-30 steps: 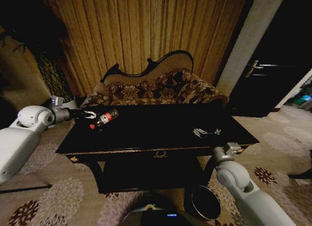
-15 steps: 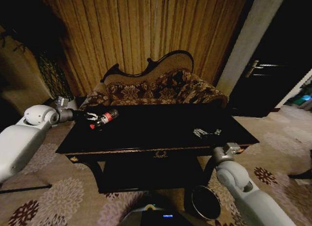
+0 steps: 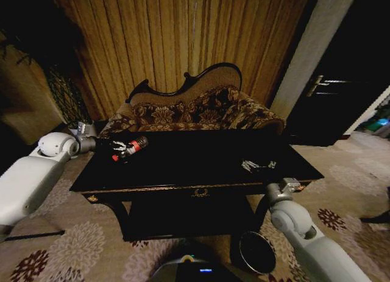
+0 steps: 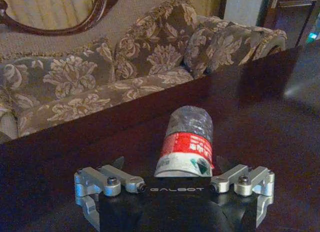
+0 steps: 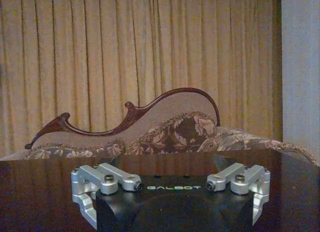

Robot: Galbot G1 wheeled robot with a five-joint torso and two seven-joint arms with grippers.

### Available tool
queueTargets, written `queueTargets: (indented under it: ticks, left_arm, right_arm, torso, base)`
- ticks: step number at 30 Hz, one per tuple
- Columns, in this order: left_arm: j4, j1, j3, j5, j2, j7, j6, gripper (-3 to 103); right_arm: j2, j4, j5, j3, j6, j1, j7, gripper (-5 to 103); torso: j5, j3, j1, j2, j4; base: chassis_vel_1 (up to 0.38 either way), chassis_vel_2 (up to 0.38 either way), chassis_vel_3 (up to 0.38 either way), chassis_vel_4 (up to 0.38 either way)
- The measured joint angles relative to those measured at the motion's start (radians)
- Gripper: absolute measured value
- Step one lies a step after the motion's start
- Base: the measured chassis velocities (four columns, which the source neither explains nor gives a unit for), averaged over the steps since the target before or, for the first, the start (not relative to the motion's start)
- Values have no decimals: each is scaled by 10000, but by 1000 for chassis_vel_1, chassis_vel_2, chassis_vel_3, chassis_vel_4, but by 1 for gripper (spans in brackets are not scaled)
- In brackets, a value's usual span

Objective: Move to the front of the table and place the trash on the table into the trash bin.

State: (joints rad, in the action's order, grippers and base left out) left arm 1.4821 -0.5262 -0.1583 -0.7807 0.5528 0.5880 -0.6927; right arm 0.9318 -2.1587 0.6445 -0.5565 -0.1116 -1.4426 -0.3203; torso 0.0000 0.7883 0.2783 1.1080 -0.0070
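A clear plastic bottle (image 3: 135, 145) with a red label lies on its side at the far left of the glossy black table (image 3: 201, 157). My left gripper (image 3: 120, 147) reaches in from the left and is open. In the left wrist view the bottle (image 4: 188, 137) lies between the open fingers of the left gripper (image 4: 170, 166), not clamped. My right gripper (image 3: 259, 165) hovers open over the table's front right part. In the right wrist view nothing sits between the fingers of the right gripper (image 5: 165, 164). The dark round trash bin (image 3: 256, 253) stands on the carpet below the right arm.
A patterned sofa (image 3: 195, 111) with a dark curved frame stands close behind the table, in front of tan curtains. A dark door (image 3: 341, 81) is at the right. Patterned carpet surrounds the table, which has a lower shelf.
My left arm has pushed right along the table's left end, so the gripper now straddles the bottle's near end. The bottle and the right arm have stayed put.
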Motion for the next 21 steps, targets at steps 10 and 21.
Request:
queueTargets:
  ticks: [10, 21]
  left_arm:
    - [62, -186, -176, -99, 39, -11, -104, 100]
    - [35, -448, -371, -161, -80, 5, -144, 78]
  right_arm:
    - [-65, 105, 0, -123, 0, 88, 4, 100]
    - [-102, 163, -60, -187, 94, 103, 9, 100]
  torso:
    - [0, 0, 0, 0, -2]
    - [-1, 0, 0, 0, -1]
  base:
    - [0, 0, 0, 0]
    - [0, 0, 0, 0]
